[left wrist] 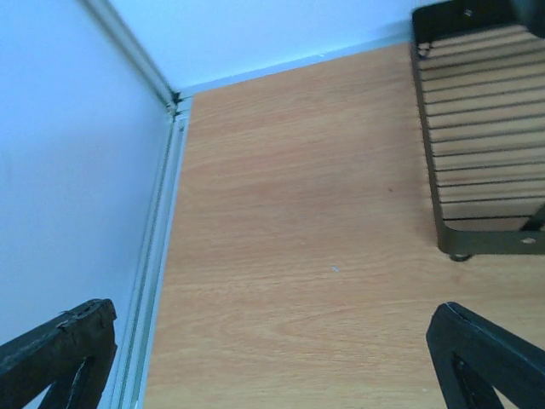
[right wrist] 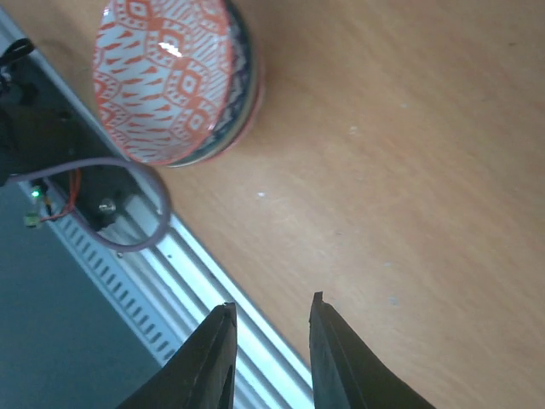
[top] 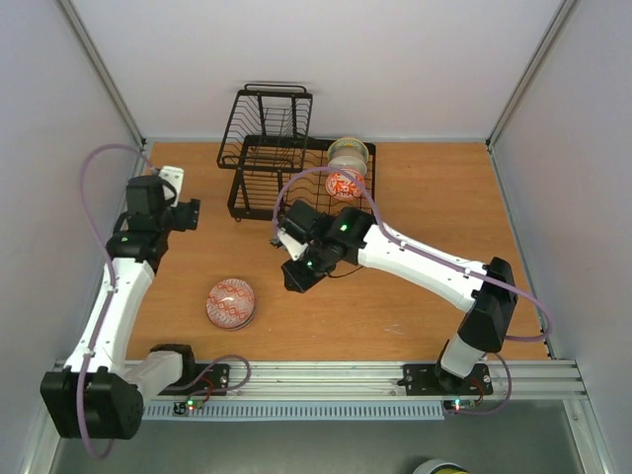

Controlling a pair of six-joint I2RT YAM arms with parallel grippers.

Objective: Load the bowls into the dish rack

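Seeing cream bowl (top: 348,153), red-white bowl (top: 345,184) in dish rack (top: 259,173), upper centre; pink-red bowl (top: 231,303) waiting on desk (top: 425,207), lower left; w/ R jaws barely parted, L jaws wide, both empty.

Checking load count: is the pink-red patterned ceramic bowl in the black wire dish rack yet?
Out. The pink-red patterned ceramic bowl sits on the wooden table, well clear of the black wire dish rack.
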